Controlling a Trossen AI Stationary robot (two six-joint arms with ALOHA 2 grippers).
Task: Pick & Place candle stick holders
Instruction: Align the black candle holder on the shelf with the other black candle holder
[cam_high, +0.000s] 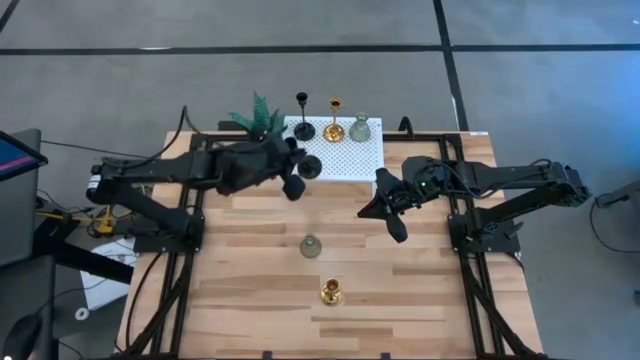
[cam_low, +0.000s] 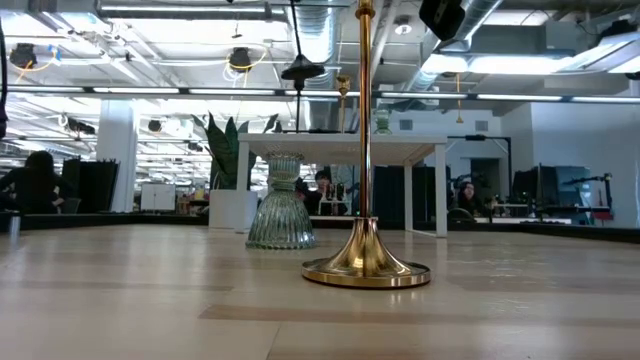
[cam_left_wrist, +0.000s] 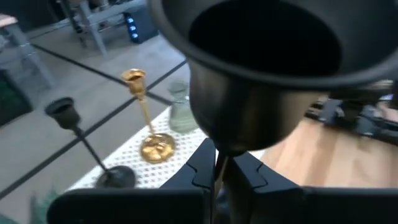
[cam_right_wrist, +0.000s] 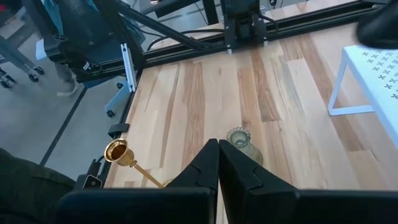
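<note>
My left gripper (cam_high: 298, 178) is shut on a black candle stick holder (cam_left_wrist: 267, 68) above the near left corner of the white perforated platform (cam_high: 345, 160). On the platform stand a black holder (cam_high: 303, 128), a gold one (cam_high: 334, 130) and a grey-green glassy one (cam_high: 360, 128). Another glassy holder (cam_high: 311, 246) and another gold holder (cam_high: 331, 292) stand on their bases on the wooden table. My right gripper (cam_high: 398, 232) hangs shut, touching nothing, near the platform's right side above the table. My left gripper pinches the black holder's thin stem (cam_left_wrist: 217, 171) between its two fingers (cam_left_wrist: 202, 168). The fingers lie across the stem. The holder's wide hollow end (cam_left_wrist: 267, 37) rises close before the wrist camera. The holder is lifted clear of platform and table; its other end, the flared round base, shows below the gripper.
A small green plant (cam_high: 258, 118) stands at the platform's far left corner. Black rails run along both table sides (cam_high: 470, 280). Bare wood lies between the two holders on the table and both side rails.
</note>
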